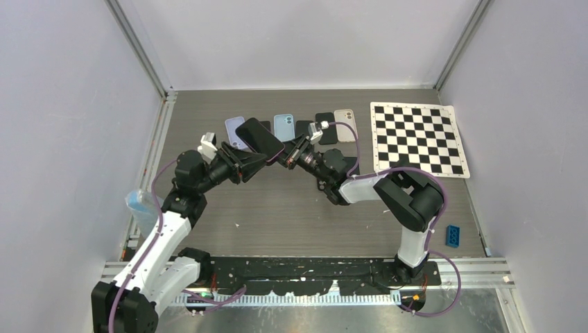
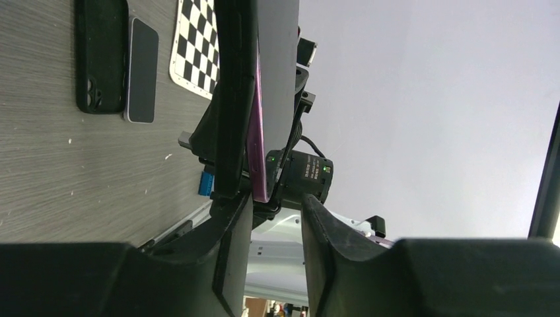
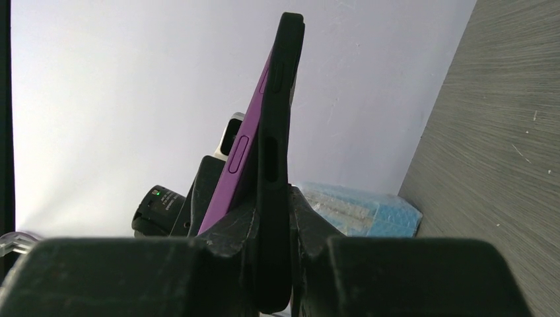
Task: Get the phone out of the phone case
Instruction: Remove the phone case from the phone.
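Observation:
The black phone case stands on edge in the air over the table, with my right gripper shut on its lower end. The purple phone has peeled away from the case along one side, and its upper end still sits in it. From above, the case hangs between my two grippers. My left gripper is open at the same lower end. One fingertip touches the case. The phone's purple edge ends just at the tips, with nothing between the pads.
A row of other phones and cases lies at the back of the table, beside a checkerboard sheet. A small blue brick lies near the right front. A blue bubble-wrap pack sits at the left edge.

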